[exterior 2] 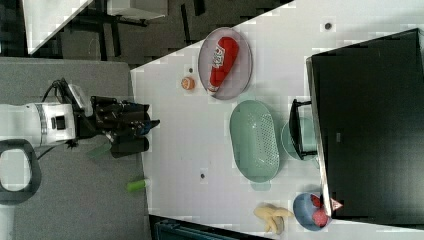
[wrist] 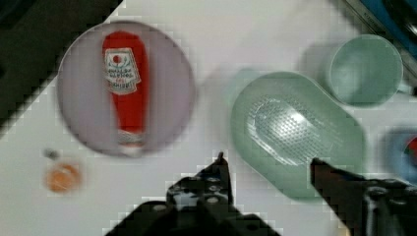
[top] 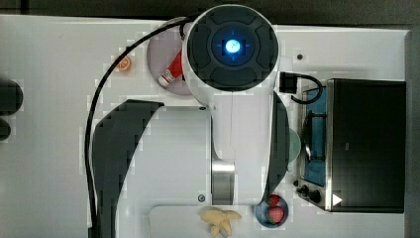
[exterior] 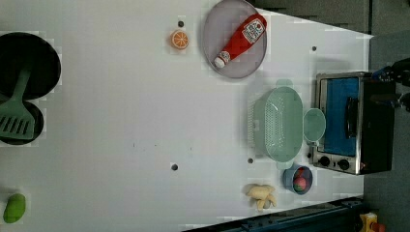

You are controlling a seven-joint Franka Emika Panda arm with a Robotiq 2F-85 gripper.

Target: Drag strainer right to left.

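Pincer (wrist: 268,160) hung w/ fingers apart, holding nothing, above the strainer (wrist: 297,132) rim in the wrist view. White worktop (exterior: 121,121) carried the strainer, sitting btwn grey plate (exterior: 212,29) w/ ketchup bottle (exterior: 240,39) and a green cup (exterior: 314,124) by the toaster oven (exterior: 355,121). Left view also showed a spatula (exterior: 17,113) on black pans; top view had the arm (top: 230,47) hiding the strainer.

our arm (top: 233,99) reaches out in the right view, wrist and gripper (exterior 2: 152,129) pointed straight down. in the wrist view our gripper (wrist: 268,162) holds its fingers (wrist: 220,169) spread apart, gripping nothing.
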